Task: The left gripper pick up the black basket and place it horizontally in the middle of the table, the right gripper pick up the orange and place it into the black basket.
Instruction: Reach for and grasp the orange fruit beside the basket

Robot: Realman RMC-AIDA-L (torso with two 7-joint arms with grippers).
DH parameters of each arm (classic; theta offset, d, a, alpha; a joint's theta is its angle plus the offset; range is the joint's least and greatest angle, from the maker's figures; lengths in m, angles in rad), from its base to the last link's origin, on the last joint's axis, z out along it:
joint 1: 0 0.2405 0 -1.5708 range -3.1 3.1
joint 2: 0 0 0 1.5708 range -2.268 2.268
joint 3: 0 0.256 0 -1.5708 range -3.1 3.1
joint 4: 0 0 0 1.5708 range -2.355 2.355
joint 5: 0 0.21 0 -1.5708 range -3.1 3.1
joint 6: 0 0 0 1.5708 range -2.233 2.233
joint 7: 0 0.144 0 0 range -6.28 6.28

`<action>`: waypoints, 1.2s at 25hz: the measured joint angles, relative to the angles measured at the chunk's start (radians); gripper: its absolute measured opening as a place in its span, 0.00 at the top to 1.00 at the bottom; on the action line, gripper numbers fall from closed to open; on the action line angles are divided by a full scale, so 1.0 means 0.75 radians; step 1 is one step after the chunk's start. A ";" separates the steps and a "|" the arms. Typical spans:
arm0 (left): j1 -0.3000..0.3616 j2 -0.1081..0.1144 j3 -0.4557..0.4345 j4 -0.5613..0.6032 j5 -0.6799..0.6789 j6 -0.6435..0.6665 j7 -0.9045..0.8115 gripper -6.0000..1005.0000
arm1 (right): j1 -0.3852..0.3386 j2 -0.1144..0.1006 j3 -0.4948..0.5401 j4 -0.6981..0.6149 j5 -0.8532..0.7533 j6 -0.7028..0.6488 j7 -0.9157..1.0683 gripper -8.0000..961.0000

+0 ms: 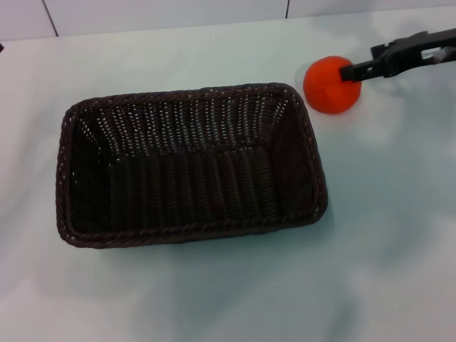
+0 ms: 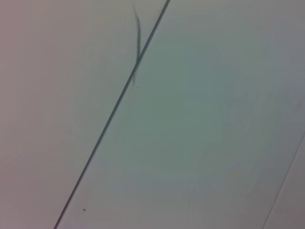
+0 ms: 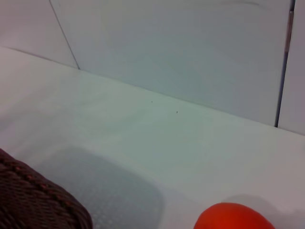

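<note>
The black basket [image 1: 191, 165] lies lengthwise across the middle of the table [image 1: 385, 235], open side up and empty. Its braided rim corner also shows in the right wrist view [image 3: 38, 195]. The orange [image 1: 329, 85] sits on the table just beyond the basket's far right corner; its top shows in the right wrist view [image 3: 233, 217]. My right gripper [image 1: 350, 71] reaches in from the right, and one black tip hovers over the orange's upper right side. Both fingers show. My left gripper is out of view; its wrist view shows only a pale wall.
A white tiled wall [image 1: 171, 14] runs along the table's far edge. Bare tabletop lies in front of the basket and to its right.
</note>
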 joint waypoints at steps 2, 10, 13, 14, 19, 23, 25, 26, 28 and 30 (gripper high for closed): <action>-0.002 -0.001 0.000 -0.014 -0.015 0.000 0.001 0.12 | -0.002 0.020 0.000 -0.001 -0.014 0.030 -0.008 0.02; -0.005 -0.001 0.000 -0.048 -0.036 -0.001 -0.018 0.11 | 0.001 0.060 -0.008 0.028 -0.058 0.121 -0.051 0.04; -0.005 -0.001 0.000 -0.057 -0.040 -0.001 -0.021 0.11 | 0.013 0.063 -0.023 0.044 -0.059 0.145 -0.056 0.05; -0.005 -0.002 0.000 -0.070 -0.047 -0.001 -0.022 0.11 | 0.018 0.065 -0.029 0.051 -0.059 0.155 -0.058 0.05; -0.002 -0.001 -0.002 -0.107 -0.076 -0.002 -0.022 0.11 | 0.048 0.069 -0.034 0.132 -0.060 0.227 -0.076 0.07; 0.004 -0.001 -0.003 -0.115 -0.093 -0.002 -0.023 0.11 | 0.075 0.069 -0.036 0.218 -0.061 0.295 -0.112 0.08; 0.005 -0.001 -0.003 -0.115 -0.095 -0.002 -0.024 0.11 | 0.085 0.070 -0.038 0.258 -0.061 0.331 -0.127 0.10; 0.006 -0.001 -0.003 -0.115 -0.095 0.000 -0.026 0.11 | 0.088 0.071 -0.039 0.275 -0.061 0.351 -0.133 0.12; 0.006 -0.002 -0.003 -0.115 -0.096 0.000 -0.037 0.11 | 0.093 0.071 -0.040 0.295 -0.061 0.373 -0.140 0.15; 0.005 -0.001 -0.003 -0.115 -0.096 -0.001 -0.043 0.11 | 0.095 0.071 -0.041 0.306 -0.061 0.385 -0.143 0.20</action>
